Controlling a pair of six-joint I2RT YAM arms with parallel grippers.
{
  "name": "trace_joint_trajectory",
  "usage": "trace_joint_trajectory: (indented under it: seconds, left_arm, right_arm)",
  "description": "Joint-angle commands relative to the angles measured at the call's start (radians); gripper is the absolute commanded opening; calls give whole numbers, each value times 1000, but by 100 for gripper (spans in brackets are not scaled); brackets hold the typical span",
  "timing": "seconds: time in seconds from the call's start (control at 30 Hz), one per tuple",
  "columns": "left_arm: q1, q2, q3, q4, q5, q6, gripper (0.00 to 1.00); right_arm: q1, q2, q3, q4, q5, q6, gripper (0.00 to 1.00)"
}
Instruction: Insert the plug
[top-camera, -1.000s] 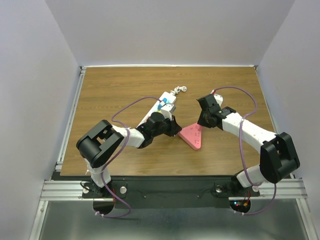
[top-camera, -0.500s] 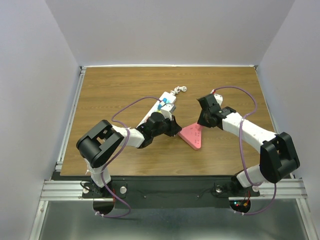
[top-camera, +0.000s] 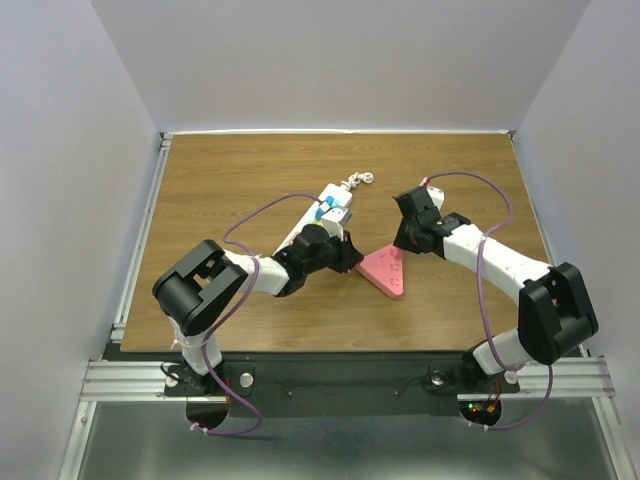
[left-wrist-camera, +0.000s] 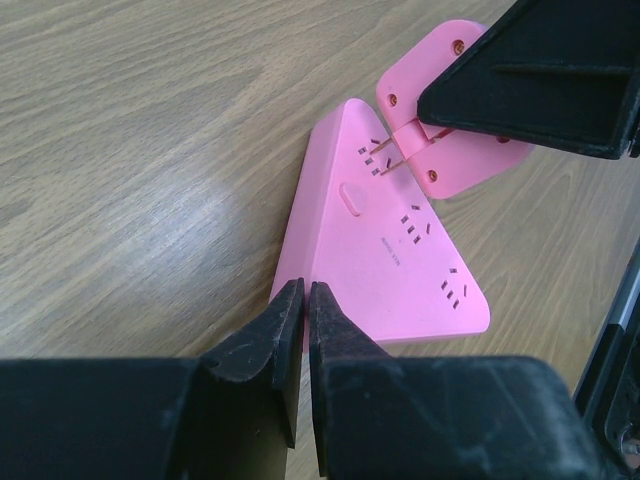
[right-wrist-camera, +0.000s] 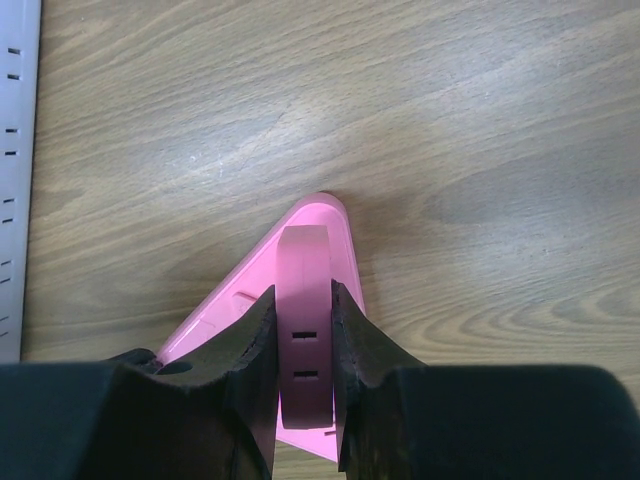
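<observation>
Right wrist view: the right gripper (right-wrist-camera: 304, 340) clamps the pink plug (right-wrist-camera: 304, 280) over the pink triangular socket block (right-wrist-camera: 240, 300), just four o'clock of the table (top-camera: 250, 180) centre; the left gripper (left-wrist-camera: 303, 330), pinched together, touches its edge.

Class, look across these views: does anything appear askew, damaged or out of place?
Only the plug: clamped in the right gripper, it leans at an angle over the pink socket block, prongs bare at a corner outlet, so not seated. No damage or spill shows.
</observation>
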Motion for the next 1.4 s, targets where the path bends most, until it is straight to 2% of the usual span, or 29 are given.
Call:
trace_joint_trajectory:
  seconds: [0.0,1.17,1.2,1.27,1.3,1.37]
  left_arm:
    - [-6,11,-13,-39,17,6,16]
    - [-6,8,-15,-41,30,12,16]
    - [-6,8,-13,-41,30,12,18]
    - [-5,4,-15,-47,27,12,27]
    - [-5,-5,-18,-49,23,16,40]
    - [-3,-15,-22,-52,17,19,56]
  right_arm:
    - [15,19,33,51,-18,-5,0]
    - [32,-10,-5,60,-17,-105,0]
    - [32,-15,-5,53,-8,-105,0]
    - [32,-32,-2,48,0,-111,1]
    - [32,-35,-1,40,4,-110,1]
    - [32,-44,-2,37,6,-110,1]
